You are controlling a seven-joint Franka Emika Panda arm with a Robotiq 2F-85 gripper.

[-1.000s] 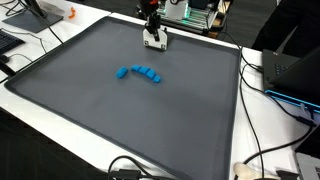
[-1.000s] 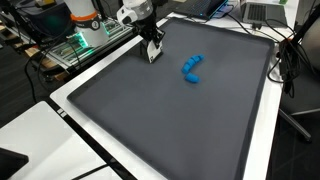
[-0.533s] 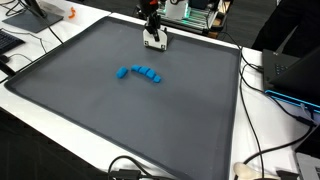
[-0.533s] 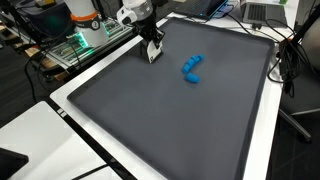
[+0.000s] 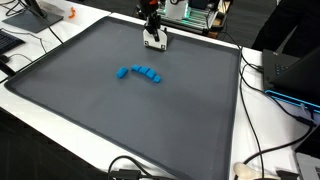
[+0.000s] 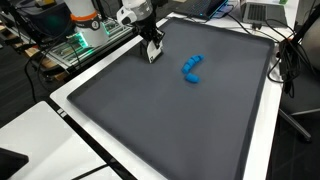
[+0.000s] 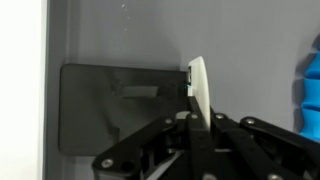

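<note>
The hand (image 5: 154,42) hangs low over the far rim of the dark grey surface (image 5: 100,110), clenched on a thin white piece (image 7: 199,85). In the wrist view the piece stands edge-on between the closed-in fingers (image 7: 213,128) and pokes out past their tips. In both exterior views the piece shows as a pale patch (image 6: 152,54) right under the hand, at or just above the surface; whether it touches cannot be told. A curved row of blue blocks (image 5: 140,72) lies flat on the surface, well apart from the hand and toward the middle of the mat (image 6: 191,68). The wrist view catches only its edge, off to the hand's side (image 7: 311,95). Behind the hand, beyond the surface's rim, sits an open rack of electronics (image 5: 197,14).
</note>
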